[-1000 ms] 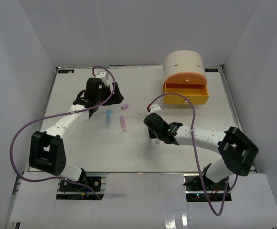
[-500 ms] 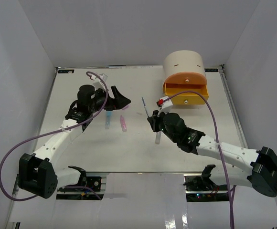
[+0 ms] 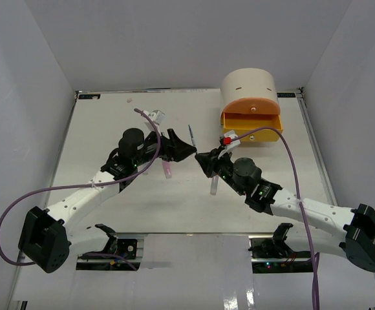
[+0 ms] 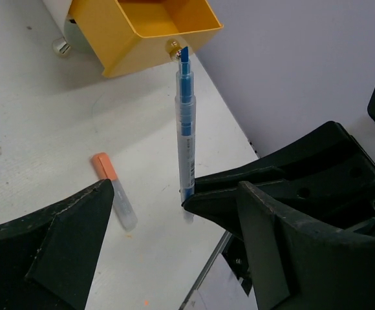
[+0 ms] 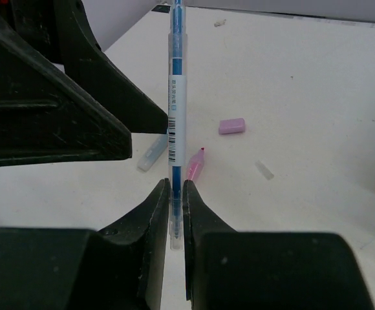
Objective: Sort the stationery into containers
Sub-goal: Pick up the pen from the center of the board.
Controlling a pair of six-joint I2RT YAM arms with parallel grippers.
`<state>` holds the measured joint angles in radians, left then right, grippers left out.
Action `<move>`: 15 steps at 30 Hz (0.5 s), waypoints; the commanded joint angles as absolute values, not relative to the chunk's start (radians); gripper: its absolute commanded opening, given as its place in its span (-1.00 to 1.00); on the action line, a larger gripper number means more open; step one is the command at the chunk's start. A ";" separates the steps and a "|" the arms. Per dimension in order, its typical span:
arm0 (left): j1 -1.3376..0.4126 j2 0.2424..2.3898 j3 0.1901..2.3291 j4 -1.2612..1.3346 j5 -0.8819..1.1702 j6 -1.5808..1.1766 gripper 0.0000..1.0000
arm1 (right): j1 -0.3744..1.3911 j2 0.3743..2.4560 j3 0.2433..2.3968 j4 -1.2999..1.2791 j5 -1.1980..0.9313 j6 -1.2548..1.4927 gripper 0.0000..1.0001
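My right gripper (image 5: 172, 194) is shut on the lower end of a thin blue pen (image 5: 174, 97) and holds it upright above the table, left of the containers. My left gripper (image 4: 174, 194) is open, with its fingers (image 4: 58, 245) standing wide on either side of that blue pen (image 4: 185, 142) without touching it. In the top view the two grippers meet mid-table, left gripper (image 3: 184, 152) against right gripper (image 3: 203, 158). The cream organiser (image 3: 249, 81) has its yellow drawer (image 3: 252, 129) pulled out under the shut peach-orange drawer (image 3: 252, 106).
On the table lie a pink marker (image 5: 195, 165), a pale blue marker (image 5: 152, 154), a small purple piece (image 5: 232, 125), a clear cap (image 5: 264, 169) and an orange-capped marker (image 4: 113, 197). White walls close in the table on three sides.
My left gripper has swung right across the table up to the pen, and its jaws have narrowed a little. My right gripper has lifted the pen and shifted it slightly left.
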<state>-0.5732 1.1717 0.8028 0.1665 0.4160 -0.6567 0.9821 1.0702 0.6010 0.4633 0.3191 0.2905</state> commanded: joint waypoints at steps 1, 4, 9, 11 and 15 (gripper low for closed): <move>-0.603 1.150 0.779 0.296 0.350 -0.695 0.72 | 0.982 1.052 0.580 0.610 0.301 0.342 -0.85; -0.621 1.151 0.764 0.356 0.324 -0.704 0.65 | 0.980 1.052 0.558 0.664 0.291 0.373 -0.85; -0.641 1.146 0.732 0.451 0.287 -0.733 0.52 | 0.982 1.057 0.519 0.745 0.293 0.445 -0.85; -0.650 1.155 0.732 0.463 0.278 -0.733 0.49 | 0.982 1.063 0.502 0.794 0.295 0.460 -0.85; -0.658 1.170 0.730 0.466 0.267 -0.736 0.44 | 0.982 1.077 0.499 0.830 0.304 0.483 -0.85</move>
<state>-0.6487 1.1732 0.7403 0.4160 0.2947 -0.7250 0.9821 1.0718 0.4950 0.7006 0.2852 0.4431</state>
